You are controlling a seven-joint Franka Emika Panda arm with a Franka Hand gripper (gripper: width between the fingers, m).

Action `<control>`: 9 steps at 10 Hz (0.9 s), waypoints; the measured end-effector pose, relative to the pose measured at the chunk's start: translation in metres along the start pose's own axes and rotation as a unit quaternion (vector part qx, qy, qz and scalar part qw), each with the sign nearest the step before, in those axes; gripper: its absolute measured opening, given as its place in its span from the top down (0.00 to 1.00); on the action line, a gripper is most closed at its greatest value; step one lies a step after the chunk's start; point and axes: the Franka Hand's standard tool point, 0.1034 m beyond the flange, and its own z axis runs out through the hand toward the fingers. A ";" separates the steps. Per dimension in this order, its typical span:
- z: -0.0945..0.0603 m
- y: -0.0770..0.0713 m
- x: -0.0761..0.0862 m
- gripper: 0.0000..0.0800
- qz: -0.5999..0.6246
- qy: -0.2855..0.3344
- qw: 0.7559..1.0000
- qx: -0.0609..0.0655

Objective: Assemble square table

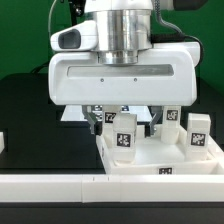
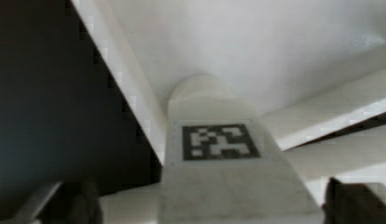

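- The white plastic square tabletop slab [image 1: 160,168] lies flat on the black table surface [image 1: 25,110], at about five o'clock in the exterior view; its raised rim and thick side wall face the camera, and a small black-and-white tag is set into that front wall.
- Short white legs with black-and-white square tags stand upright on the slab: one leg [image 1: 124,137] near the six o'clock of the robot's hand, another [image 1: 199,135] toward three o'clock, and two more [image 1: 172,117] behind, half hidden.
- The Franka arm's white two-finger gripper [image 1: 127,118] hangs over the slab's left part, its dark fingers [image 1: 99,118] standing on either side of the nearest leg.
- In the wrist view that leg [image 2: 222,140] rises between the two dark fingertips [image 2: 48,205], its square tag facing the camera, with a visible gap on each side; the jaws stand wide and are not pressing on it.
- Behind the leg in the wrist view, the slab's pale rim runs diagonally against the black table.
- A long low white border bar [image 1: 60,183] runs along the six o'clock edge of the exterior view, just in front of the slab.
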 end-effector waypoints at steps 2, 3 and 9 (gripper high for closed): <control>0.001 0.000 0.000 0.58 0.061 0.000 0.998 0.000; 0.001 0.000 0.000 0.58 0.097 -0.001 0.995 0.000; 0.002 0.002 0.003 0.65 0.502 -0.008 0.865 0.016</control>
